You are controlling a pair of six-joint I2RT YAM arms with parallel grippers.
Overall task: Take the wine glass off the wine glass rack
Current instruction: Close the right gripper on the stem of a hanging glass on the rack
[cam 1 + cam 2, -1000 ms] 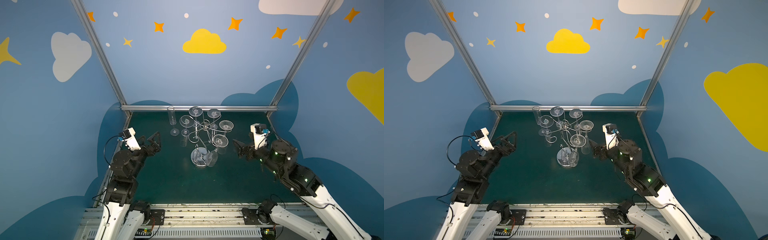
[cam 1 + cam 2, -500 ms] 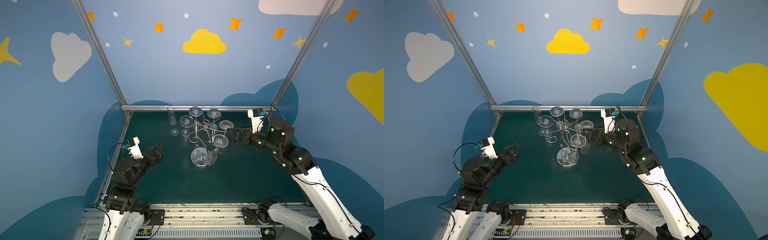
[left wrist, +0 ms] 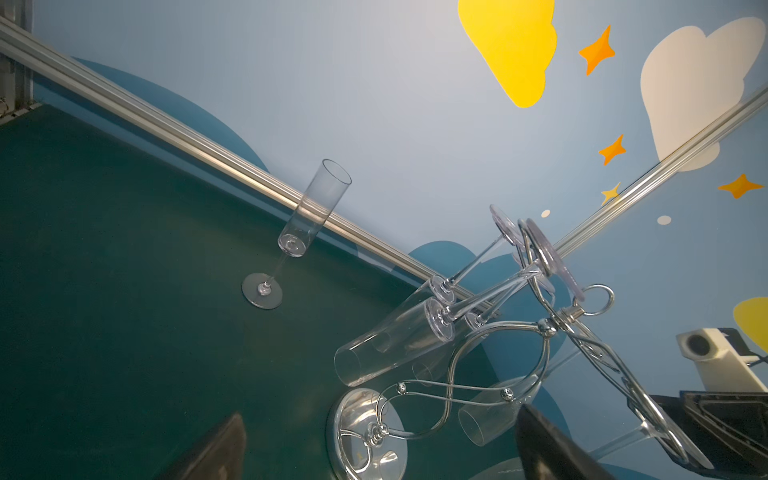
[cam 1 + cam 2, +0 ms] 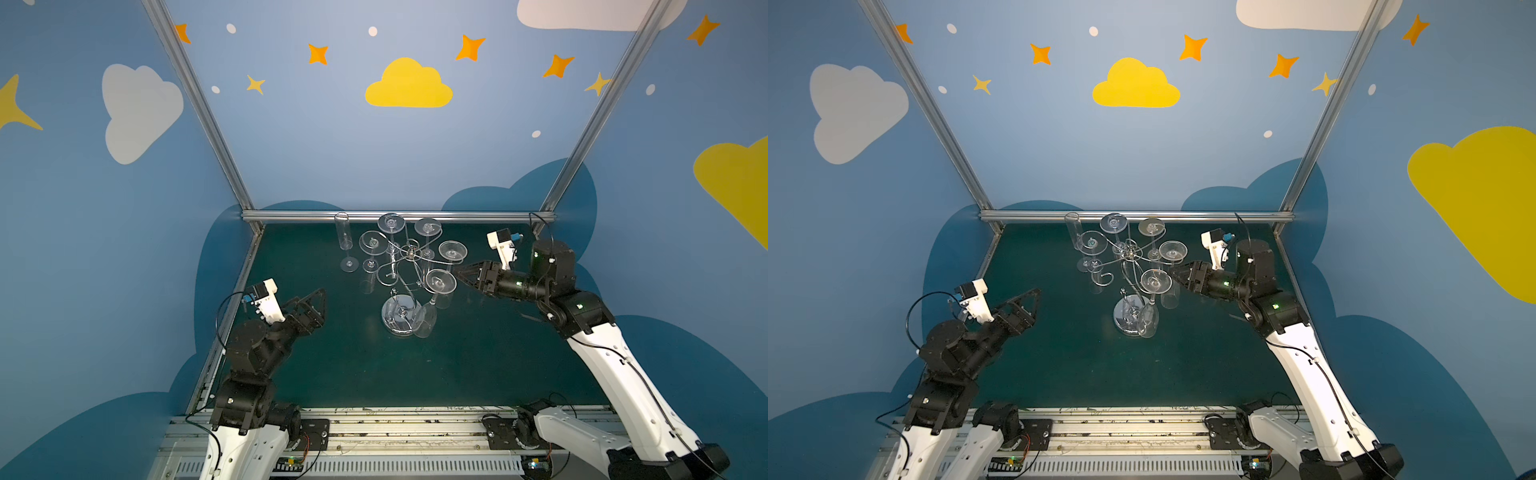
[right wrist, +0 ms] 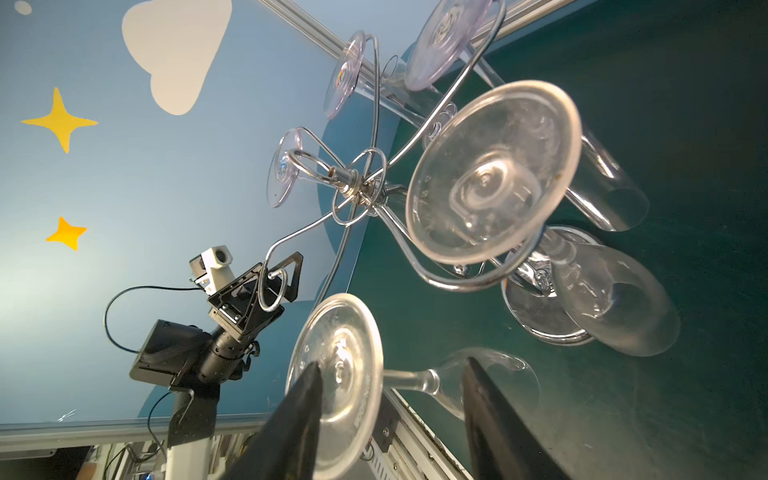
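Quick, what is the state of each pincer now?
Left pincer: open, holding nothing.
Right pincer: open around the stem of a wine glass, not gripping it.

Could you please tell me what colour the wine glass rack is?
The wine glass rack is shiny silver, clearest in the left wrist view.

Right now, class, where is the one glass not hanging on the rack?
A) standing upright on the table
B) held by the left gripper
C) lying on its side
A: the glass stands upright on its foot on the table, beside the wine glass rack.
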